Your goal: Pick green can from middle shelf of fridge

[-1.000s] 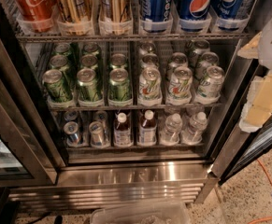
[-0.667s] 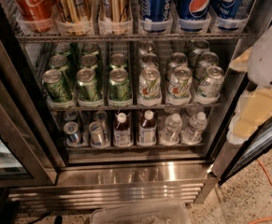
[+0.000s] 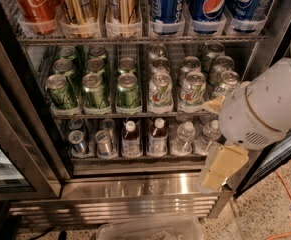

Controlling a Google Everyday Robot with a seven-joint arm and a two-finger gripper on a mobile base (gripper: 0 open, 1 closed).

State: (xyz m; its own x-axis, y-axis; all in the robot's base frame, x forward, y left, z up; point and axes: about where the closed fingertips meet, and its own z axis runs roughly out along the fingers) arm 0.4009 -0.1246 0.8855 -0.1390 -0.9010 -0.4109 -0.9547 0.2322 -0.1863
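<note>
The gripper (image 3: 211, 143) is caught at the right side of the open fridge (image 3: 135, 186), carried below a bulky white wrist (image 3: 265, 109). It is held low, in front of the right end of the middle shelf (image 3: 135, 115). Its yellowish fingers (image 3: 222, 165) are seen spread well apart, one tip up by the shelf's front rail, the other down near the small bottles (image 3: 157, 136). The jaws are released, and nothing is held between them.

The green can (image 3: 128, 90) nearest the gripper is found at the front of the third lane from the left on the middle shelf. It is set upright, long axis vertical, silver top turned up toward the camera. More green cans are lined up behind it and in the two lanes further left.

Here is the relation that counts: the can lies leftward of the jaws in this view, and slightly higher. Two lanes of white cans (image 3: 192, 88) are stood between the two. The jaws are parked before the wrong lanes, it is judged, so a sideways shift past the white cans is called for before any reach inward. With the can upright, its sides would have to be straddled from the front. Little room is left by the neighbouring green can just beside it and by the clear lane tray, so a nudged neighbour is the risk.
</note>
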